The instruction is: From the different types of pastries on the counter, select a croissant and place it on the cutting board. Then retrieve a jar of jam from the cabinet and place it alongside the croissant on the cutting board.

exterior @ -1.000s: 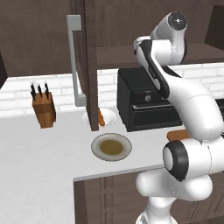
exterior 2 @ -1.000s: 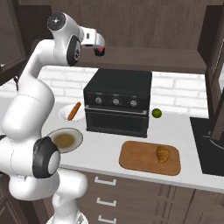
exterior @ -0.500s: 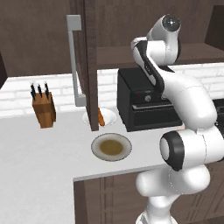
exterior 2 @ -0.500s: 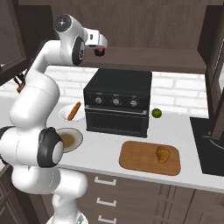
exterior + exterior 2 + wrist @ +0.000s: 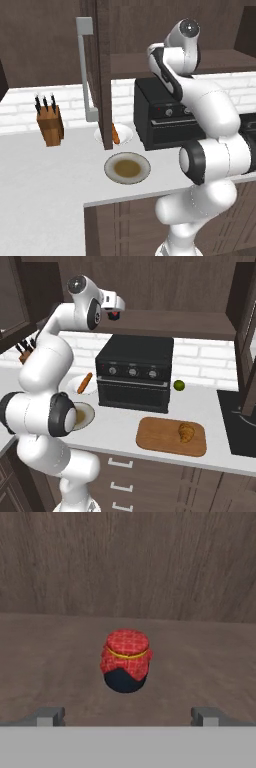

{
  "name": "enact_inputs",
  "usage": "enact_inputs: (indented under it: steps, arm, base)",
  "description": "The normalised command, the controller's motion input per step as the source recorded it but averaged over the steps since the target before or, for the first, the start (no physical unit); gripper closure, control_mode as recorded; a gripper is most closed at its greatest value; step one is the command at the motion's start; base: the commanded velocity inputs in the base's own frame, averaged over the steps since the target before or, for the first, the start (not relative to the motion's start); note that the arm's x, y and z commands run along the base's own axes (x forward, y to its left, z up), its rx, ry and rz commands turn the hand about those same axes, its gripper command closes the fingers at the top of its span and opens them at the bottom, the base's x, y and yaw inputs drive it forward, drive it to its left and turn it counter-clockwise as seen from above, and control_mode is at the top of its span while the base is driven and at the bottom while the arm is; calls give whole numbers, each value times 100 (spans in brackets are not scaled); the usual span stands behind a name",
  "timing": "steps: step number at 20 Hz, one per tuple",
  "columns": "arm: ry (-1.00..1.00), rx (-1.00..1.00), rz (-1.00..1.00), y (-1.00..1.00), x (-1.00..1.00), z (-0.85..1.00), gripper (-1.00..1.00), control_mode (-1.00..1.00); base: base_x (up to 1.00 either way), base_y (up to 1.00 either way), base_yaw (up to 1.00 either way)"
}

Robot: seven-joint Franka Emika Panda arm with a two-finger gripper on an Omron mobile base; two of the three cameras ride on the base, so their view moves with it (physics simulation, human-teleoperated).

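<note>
Swung further toward the cabinet (image 5: pixel 165 321) shelf over the last second, gripper (image 5: pixel 127 714) now squared up on the jar of jam (image 5: pixel 126 660), fingers spread wide and empty, jar standing upright between and just ahead of them. Croissant (image 5: pixel 186 432) already lying on the cutting board (image 5: pixel 160 437), so only the jam left; probably short advance, then closing.

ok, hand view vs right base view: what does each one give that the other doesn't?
Hand view alone: the jar of jam close up, red checked cloth lid with a gold band over a dark body, upright on the cabinet shelf, centred between the open claw tips.

Right base view alone: croissant on the cutting board, black oven, long pastry.

Both: the cabinet shelf.
</note>
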Motion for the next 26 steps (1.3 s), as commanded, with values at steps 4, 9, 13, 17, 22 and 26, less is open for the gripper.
enact_inputs:
  steps: [4,9,13,17,22,26]
  arm:
    - [0,0,-2,0,24,-6,-100,-100]
    - [0,0,-3,0,22,-6,-100,-100]
    - [0,0,-3,0,27,-5,-100,-100]
    - [0,0,-2,0,23,-5,-100,-100]
    - [0,0,-2,0,22,-8,-100,-100]
    - [0,0,-1,0,20,-10,-100,-100]
  base:
    - [0,0,0]
    - [0,0,0]
    - [0,0,0]
    - [0,0,0]
    - [0,0,0]
    - [0,0,0]
